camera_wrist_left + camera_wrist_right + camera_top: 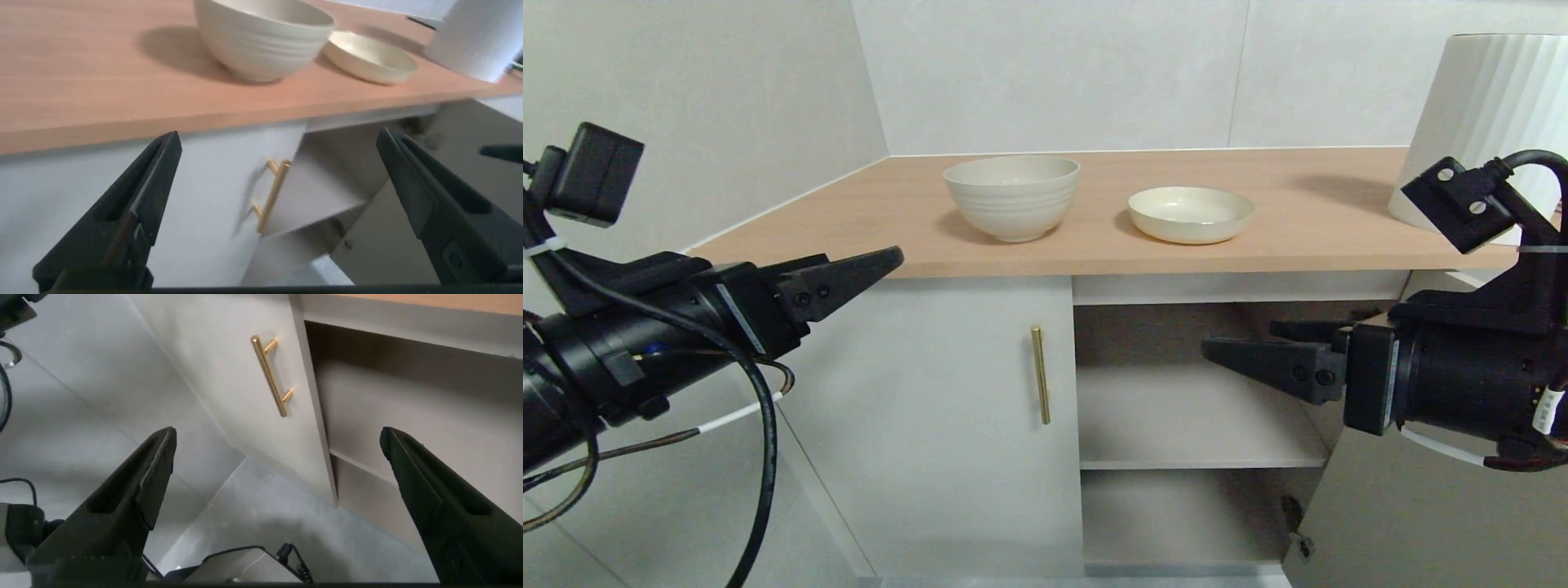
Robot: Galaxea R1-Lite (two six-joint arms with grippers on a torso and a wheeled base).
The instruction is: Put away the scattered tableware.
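A pale wooden countertop (1307,204) runs above and beyond the left gripper (882,263) and the right gripper (1241,339), meeting light grey tiled walls (1045,73). Between the two grippers stands a shut white cabinet door (931,425) with an upright brass bar handle (1041,374). Just past the right gripper's tips is an open compartment with a white shelf (1192,416). A white ribbed tapered shade (1486,106) stands on the countertop above the right gripper. Pale grey floor (270,506) lies below both.

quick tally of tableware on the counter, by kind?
Bowl: 1
Plate: 1
Total: 2
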